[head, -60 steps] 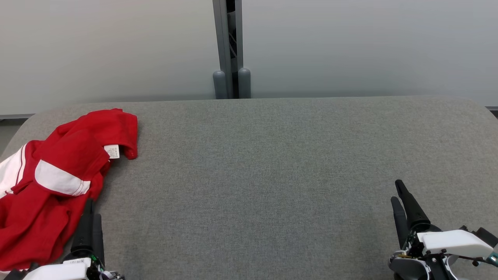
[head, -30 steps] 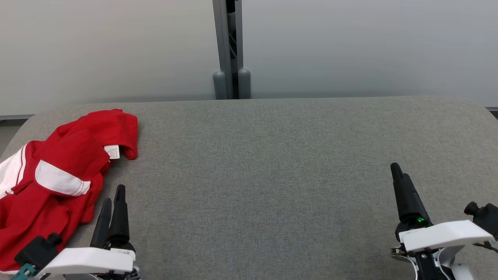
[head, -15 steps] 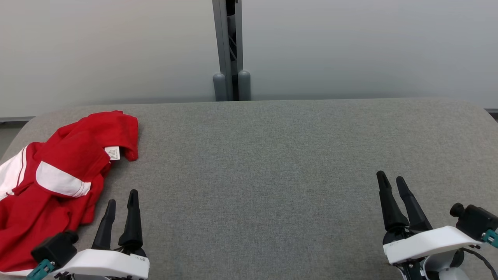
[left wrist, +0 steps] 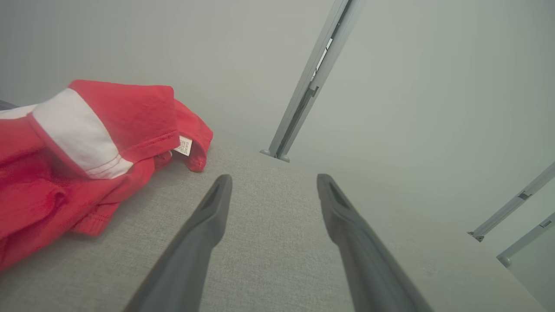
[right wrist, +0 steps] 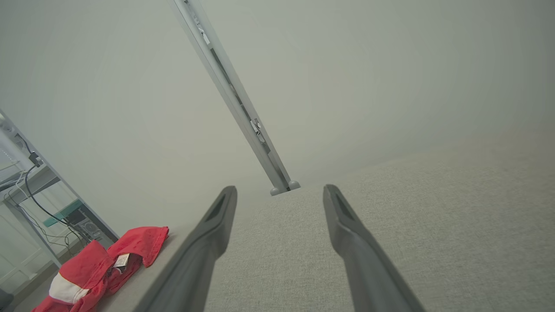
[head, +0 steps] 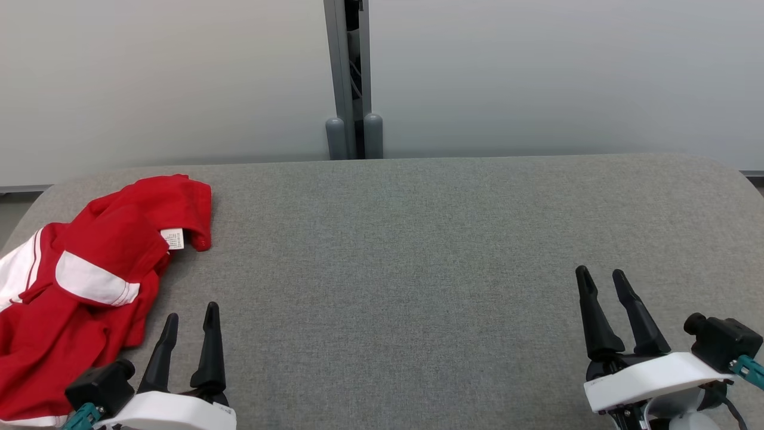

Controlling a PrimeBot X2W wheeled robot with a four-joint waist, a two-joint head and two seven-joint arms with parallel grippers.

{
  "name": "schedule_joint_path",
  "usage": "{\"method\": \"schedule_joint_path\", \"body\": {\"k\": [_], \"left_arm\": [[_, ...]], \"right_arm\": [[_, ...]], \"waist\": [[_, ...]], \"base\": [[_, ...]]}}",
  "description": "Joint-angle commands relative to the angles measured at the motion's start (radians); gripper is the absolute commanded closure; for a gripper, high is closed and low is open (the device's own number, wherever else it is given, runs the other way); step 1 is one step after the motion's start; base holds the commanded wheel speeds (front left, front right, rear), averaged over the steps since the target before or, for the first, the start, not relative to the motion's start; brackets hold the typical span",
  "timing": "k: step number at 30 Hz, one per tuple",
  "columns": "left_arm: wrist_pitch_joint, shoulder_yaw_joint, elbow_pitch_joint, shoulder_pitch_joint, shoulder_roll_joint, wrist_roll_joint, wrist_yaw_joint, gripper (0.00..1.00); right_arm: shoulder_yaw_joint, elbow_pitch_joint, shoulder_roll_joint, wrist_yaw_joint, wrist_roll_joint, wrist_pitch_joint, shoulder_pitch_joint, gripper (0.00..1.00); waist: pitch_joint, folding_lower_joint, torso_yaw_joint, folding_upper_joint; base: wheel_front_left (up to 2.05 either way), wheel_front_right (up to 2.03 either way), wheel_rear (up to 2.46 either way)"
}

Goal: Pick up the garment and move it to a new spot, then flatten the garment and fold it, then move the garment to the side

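Both spread, empty | left pincer swung rightward off garment | right pincer edged left

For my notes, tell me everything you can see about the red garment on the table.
The garment is red, soft-looking cloth with white panels and a small white care label. It lies crumpled, unfolded, at the left end of the grey table, partly past the head view's edge. Nothing holds it; the open left hand sits beside it, apart.
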Motion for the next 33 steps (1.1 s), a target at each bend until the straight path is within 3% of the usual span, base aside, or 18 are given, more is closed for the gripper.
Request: {"method": "schedule_joint_path", "body": {"k": [1,33], "left_arm": [[-0.01,-0.001,-0.005,-0.005,0.009,0.03,0.005,0.0],[-0.089,-0.022,0.018,0.025,0.012,0.311,0.02,0.0]], "right_arm": [[-0.006,-0.015,-0.008,0.002,-0.028,-0.011,0.001,0.0],[-0.024,-0.025,-0.012,0.002,-0.327,-0.077,0.025,0.0]], "waist": [[-0.001,0.0,0.0,0.0],[-0.008,0.0,-0.006,0.0]], "base": [[0.0,0.0,0.0],[0.0,0.0,0.0]]}}
